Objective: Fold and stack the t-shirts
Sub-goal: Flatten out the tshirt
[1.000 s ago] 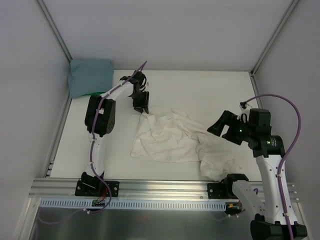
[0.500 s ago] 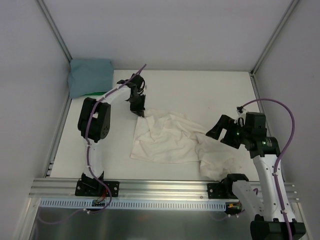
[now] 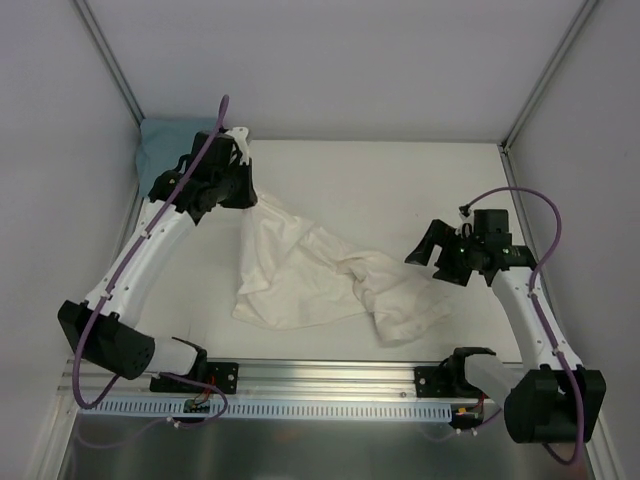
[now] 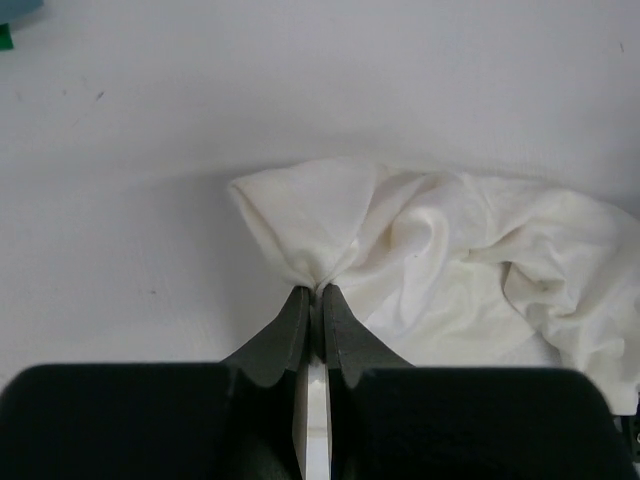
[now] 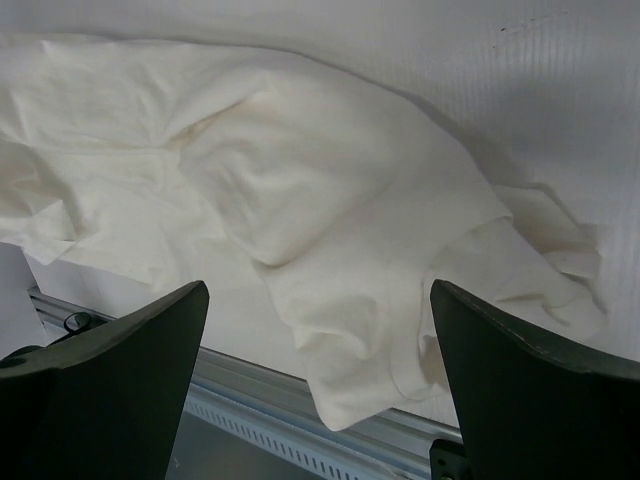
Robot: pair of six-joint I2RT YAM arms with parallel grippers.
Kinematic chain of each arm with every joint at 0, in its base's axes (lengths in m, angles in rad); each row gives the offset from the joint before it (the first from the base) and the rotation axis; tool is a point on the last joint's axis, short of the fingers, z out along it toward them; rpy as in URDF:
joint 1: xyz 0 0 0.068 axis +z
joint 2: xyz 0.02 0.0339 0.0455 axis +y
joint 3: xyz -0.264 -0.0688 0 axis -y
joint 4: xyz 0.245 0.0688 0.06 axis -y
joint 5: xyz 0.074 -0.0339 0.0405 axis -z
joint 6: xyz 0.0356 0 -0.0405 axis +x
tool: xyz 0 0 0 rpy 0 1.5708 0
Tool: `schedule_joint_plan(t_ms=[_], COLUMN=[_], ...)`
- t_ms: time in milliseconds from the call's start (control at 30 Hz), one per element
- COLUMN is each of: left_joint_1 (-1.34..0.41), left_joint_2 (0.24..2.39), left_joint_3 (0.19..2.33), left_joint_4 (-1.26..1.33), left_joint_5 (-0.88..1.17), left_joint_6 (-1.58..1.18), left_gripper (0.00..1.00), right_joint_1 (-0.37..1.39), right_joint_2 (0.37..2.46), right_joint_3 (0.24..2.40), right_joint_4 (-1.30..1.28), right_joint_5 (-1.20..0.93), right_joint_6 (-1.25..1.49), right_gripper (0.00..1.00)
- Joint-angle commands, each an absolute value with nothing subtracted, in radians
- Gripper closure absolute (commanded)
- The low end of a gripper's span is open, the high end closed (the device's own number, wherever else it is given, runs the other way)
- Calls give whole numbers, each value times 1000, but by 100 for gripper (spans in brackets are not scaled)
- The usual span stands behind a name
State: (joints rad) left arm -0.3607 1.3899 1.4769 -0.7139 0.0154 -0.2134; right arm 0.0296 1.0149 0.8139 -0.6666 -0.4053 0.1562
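The cream t-shirt (image 3: 300,275) lies crumpled across the middle of the table. Its back-left corner is pinched and pulled taut in my left gripper (image 3: 248,197), which is shut on it. In the left wrist view the cloth (image 4: 440,250) gathers into a point between the closed fingers of that gripper (image 4: 320,291). My right gripper (image 3: 426,256) hovers above the shirt's right end, open, touching nothing. In the right wrist view the right gripper (image 5: 315,300) has its fingers wide apart over the rumpled cloth (image 5: 300,170). The teal-blue t-shirt (image 3: 165,142) sits folded in the back-left corner.
An aluminium rail (image 3: 330,375) runs along the near table edge, and the cream shirt's near-right end reaches it (image 5: 250,410). White walls with metal posts enclose the table on three sides. A small green bit (image 4: 5,38) shows by the teal shirt.
My left gripper shut on the cream shirt's back corner and drew it left and back, dragging the whole shirt leftward. The right gripper, still open, moved lower.
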Motion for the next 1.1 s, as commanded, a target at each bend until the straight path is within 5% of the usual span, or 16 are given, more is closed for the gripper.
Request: schedule_joint_plan(t_ms=[0,567,667,700,767,800,1067], left_joint_1=[-377,-586,-588,-588,-586,-587,-586], left_joint_2=[1326,979,950,945,940,936,931], left_joint_3=[1418,1163,1125,1118,1105,1092,1055], left_joint_4=[-773,-903,-913,-913,-907,-901,-879], left_joint_5=[46,91,80,78,78,78,74], left_joint_6=[-207,-336,-339,-339,-341,-341,-341], left_gripper=[100,100,100,100,100,100,100], right_joint_1=[23,23,23,23,23,23,20], right_joint_2=[1113,1542,1548,1545,1542,1537,1410], right_joint_3=[862,853,831,825,813,808,837], right_joint_4=[-565,-377,-376,-374,-380,-387,-477], right_joint_5=[-405,-459,-463,-465,-454,-451,-395], right_joint_6=[179,210,204,204,198,193,180], right_gripper=[1,1,22,61,94,100,100])
